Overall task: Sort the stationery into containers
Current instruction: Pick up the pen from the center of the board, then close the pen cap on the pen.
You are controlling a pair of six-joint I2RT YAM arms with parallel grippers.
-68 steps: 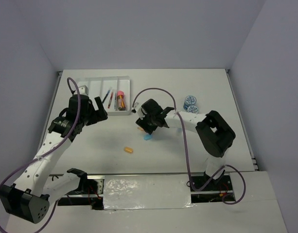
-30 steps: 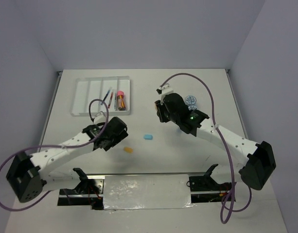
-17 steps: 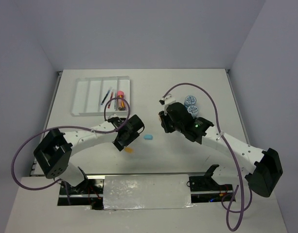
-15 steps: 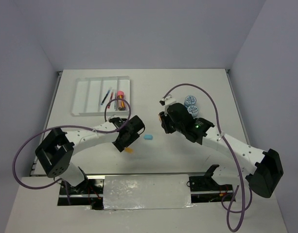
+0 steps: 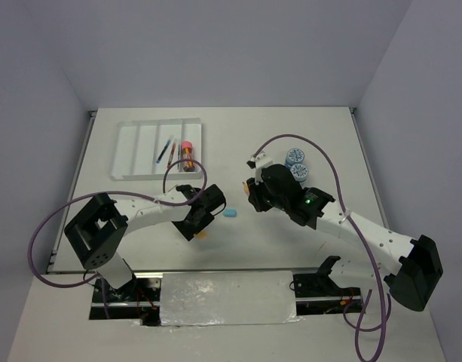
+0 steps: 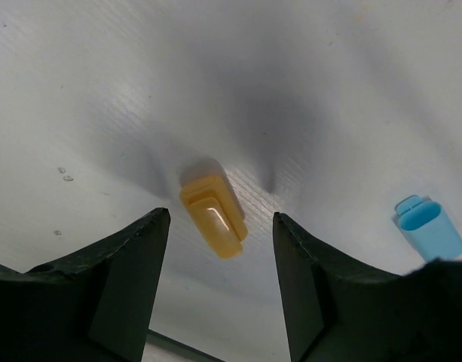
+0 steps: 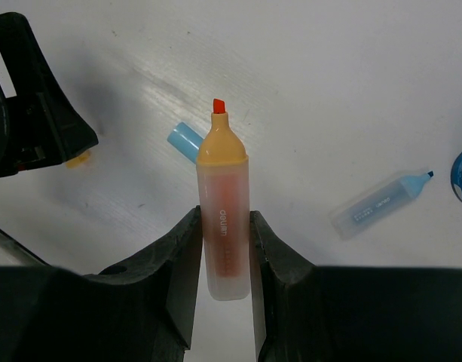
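**Item: orange highlighter cap** (image 6: 212,216). A small rounded piece lying flat on the white table (image 5: 291,128) at its near side, well apart from the tray (image 5: 129,151).

- **Handling, by judgement:** light, stiff and smooth, not fragile. Best taken across its short sides at mid-length. It lies aslant to the fingers, so it may twist as they meet it.
- **Left gripper** (image 6: 220,226): jaws apart, one finger on each side of the orange cap. Table shows on both sides and neither finger touches it.
- **Light-blue highlighter cap** (image 6: 430,230): on the table near the orange one, outside the fingers.
- **Right gripper** (image 7: 224,226): clamped on the clear barrel of an uncapped orange highlighter (image 7: 223,151), held above the table with its tip pointing away from the wrist.
- **Pale blue tube** (image 7: 377,202): loose on the table.
- **Two blue-lidded tubs** (image 5: 297,160): side by side, beyond the right arm.
- **Tray contents:** pens in the third compartment from the left and a pink-capped piece in the fourth.
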